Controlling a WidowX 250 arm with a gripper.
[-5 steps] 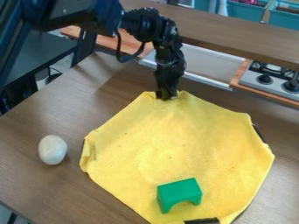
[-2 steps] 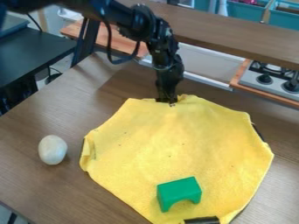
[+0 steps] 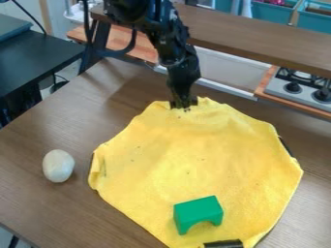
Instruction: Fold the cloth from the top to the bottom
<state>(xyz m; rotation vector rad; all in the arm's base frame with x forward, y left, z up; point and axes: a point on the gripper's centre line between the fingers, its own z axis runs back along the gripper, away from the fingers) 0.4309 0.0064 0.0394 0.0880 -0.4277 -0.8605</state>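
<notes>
Step in hand, likely: getting grip on far edge for fold. Claw at cloth's far edge; can't tell how far open, or if cloth held. Cloth spread on table. Next: secure edge, lift, bring toward near side. Count: one claw, one cloth, one green block on near part, one white egg left.

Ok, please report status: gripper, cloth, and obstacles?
Gripper at top edge of yellow cloth. Cloth spread, not folded over. Green arch block on lower part, likely in the way.

1 green block, 1 ovoid (off-white).
</notes>
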